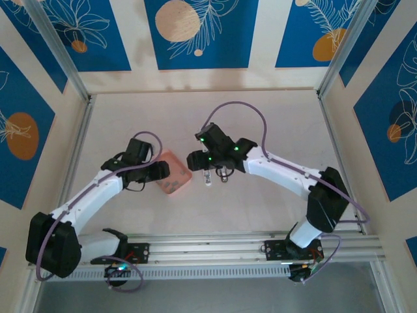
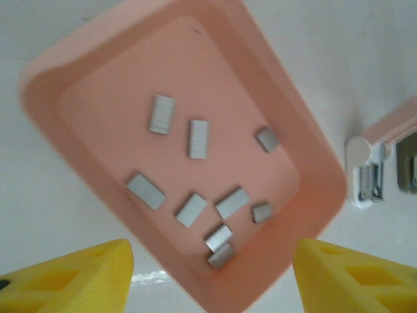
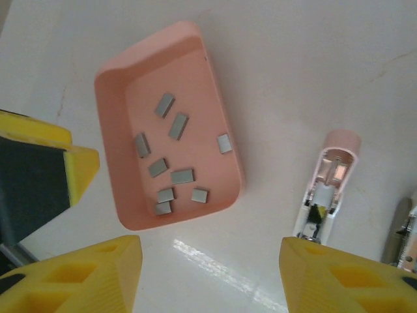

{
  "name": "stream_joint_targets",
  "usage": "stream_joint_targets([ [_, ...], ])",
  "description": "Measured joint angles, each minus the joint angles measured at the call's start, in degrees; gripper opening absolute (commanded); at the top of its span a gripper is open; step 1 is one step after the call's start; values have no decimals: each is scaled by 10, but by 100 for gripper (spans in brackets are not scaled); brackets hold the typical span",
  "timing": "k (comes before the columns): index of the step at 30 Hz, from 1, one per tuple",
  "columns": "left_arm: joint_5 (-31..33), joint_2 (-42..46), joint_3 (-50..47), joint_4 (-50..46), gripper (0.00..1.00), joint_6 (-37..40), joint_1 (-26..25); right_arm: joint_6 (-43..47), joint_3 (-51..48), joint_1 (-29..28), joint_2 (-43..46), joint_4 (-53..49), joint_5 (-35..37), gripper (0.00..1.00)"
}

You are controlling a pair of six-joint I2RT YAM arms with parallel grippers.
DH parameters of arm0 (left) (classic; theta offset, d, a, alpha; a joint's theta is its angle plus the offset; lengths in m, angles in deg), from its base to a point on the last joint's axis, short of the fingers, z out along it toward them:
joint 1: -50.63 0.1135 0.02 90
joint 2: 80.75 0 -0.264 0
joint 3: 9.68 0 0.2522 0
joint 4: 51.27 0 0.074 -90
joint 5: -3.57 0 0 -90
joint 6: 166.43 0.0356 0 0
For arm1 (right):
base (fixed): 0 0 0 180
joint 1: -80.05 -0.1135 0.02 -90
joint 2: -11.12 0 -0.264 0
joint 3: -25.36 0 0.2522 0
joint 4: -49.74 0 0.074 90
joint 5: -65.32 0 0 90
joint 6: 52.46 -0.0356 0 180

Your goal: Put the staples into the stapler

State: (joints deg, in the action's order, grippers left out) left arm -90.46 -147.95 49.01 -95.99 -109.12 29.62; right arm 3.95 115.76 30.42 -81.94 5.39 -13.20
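As right wrist shows, stapler [image 3: 328,186] lies open

Cream walls [image 1: 195,79] carry blue panels [image 1: 195,32] with orange circles and white leaves around a pale table [image 1: 280,130].

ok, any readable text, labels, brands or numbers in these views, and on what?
None readable.
No print shows on the pink tray, the staples or the stapler.
The wall panels carry only leaf and circle art, no lettering.
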Motion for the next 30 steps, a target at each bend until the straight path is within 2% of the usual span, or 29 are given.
stream_joint_targets([
  [5,16,53,-66,42,49,-36,47,-11,101,-23,-99,-17,3,58],
  [13,8,46,-142,137,46,-80,83,-23,223,-35,-235,-69,-9,55],
  [21,-36,5,-164,214,43,-101,136,-24,361,-36,-351,-128,-13,49],
  [30,-82,-21,-182,279,40,-108,165,-37,403,-36,-404,-158,-17,47],
])
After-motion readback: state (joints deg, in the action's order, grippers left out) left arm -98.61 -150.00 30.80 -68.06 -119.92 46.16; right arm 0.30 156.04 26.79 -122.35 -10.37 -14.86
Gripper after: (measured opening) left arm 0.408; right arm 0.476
